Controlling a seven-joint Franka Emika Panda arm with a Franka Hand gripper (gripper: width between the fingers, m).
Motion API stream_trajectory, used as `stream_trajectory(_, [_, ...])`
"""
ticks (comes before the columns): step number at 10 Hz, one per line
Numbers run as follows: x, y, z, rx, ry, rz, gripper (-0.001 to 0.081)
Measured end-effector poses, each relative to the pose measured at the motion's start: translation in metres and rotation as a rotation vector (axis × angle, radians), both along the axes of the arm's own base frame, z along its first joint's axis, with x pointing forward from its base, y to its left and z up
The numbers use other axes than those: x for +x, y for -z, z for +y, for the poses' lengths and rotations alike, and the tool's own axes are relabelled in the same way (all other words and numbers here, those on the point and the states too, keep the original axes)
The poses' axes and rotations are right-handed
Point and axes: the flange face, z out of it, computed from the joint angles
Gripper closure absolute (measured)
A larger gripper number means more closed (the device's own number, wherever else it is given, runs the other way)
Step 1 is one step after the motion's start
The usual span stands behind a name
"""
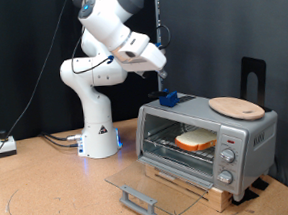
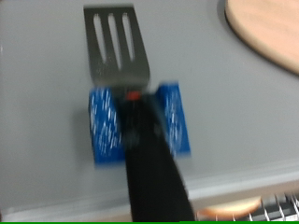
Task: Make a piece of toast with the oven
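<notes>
The silver oven [image 1: 249,137] stands at the exterior view's right with its glass door [image 1: 165,178] dropped open. The piece of toast [image 1: 196,140] lies on the wire rack inside. My gripper [image 1: 152,75] is above the oven's top near its left end. In the wrist view blue pieces [image 2: 107,126] sit on both sides of the black handle of a slotted metal spatula [image 2: 117,42], whose blade lies flat on the grey oven top [image 2: 37,84]. The gripper [image 2: 138,117] is open above the spatula.
A round light wooden plate [image 1: 236,106] rests on the oven top near its right end, and also shows in the wrist view [image 2: 271,33]. The door's handle [image 1: 139,200] juts out over the brown table. A black stand [image 1: 254,79] rises behind the oven.
</notes>
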Motion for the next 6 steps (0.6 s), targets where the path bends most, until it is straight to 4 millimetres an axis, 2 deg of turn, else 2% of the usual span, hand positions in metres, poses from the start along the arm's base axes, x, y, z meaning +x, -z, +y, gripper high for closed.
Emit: stream_trajectory(6, [0.016,0.023,-0.072,-0.023,0.008,0.000,-0.0003])
